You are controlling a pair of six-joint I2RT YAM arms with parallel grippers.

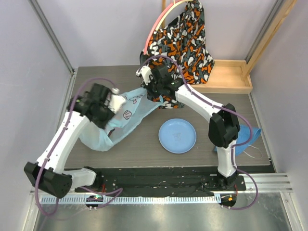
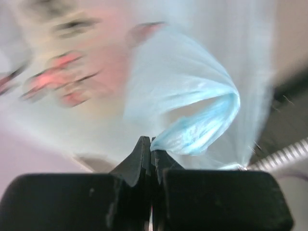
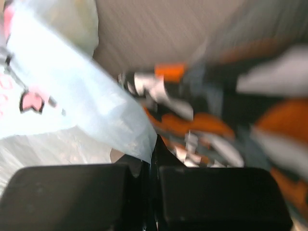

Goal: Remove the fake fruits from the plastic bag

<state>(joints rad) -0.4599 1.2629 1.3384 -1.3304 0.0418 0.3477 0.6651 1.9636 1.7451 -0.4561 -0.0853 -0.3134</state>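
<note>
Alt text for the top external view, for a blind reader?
The left gripper and right gripper each pinch an end of the light-blue plastic bag, stretched over the left half of the dark table. A round blue plate lies to its right; a patterned orange-black cloth hangs behind.

Soft, even light falls from above, leaving only faint shadows on the desk (image 1: pixel 144 154). The overhead view is mostly crisp. Both wrist views smear with motion: the plastic bag (image 2: pixel 192 91) glares pale and washed-out, and the patterned cloth (image 3: pixel 240 125) streaks.
</note>
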